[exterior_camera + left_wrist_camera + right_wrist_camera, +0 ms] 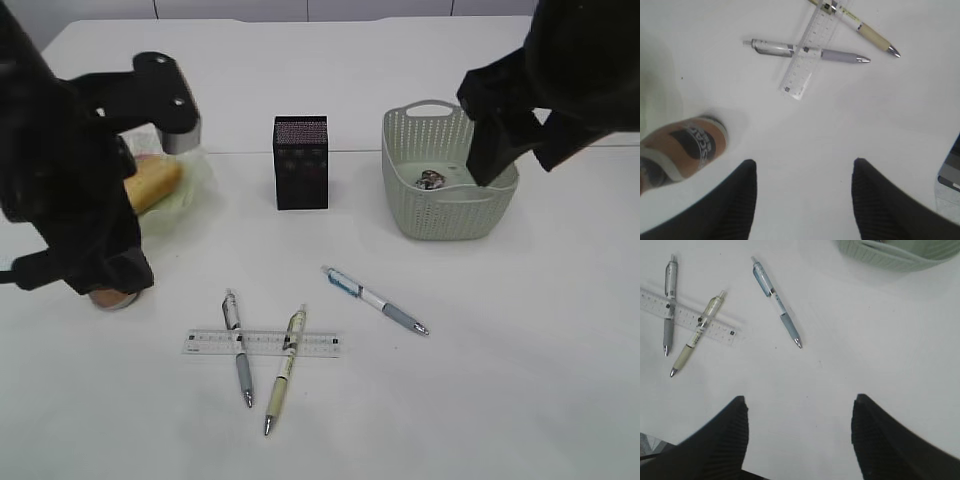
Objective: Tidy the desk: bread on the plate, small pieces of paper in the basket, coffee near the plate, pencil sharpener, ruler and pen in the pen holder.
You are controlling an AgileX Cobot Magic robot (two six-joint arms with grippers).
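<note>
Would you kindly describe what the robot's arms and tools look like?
Both arms are bulky and matte black. The left arm carries a black gripper. Each tool, left tool and right tool, has two broad black fingers with finely ribbed faces.

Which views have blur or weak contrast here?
Exterior view: near arms are dark and featureless, plate washes into the desk. Left wrist view: coffee bottle and fingers soft, ruler sharper. Right wrist view: pens crisp, faint shadows, fingers blurred.

Three pens [375, 299], one ruler [261, 343], one pen holder [301, 162], one basket [448, 172], one bread [152, 183], one coffee [682, 150].
</note>
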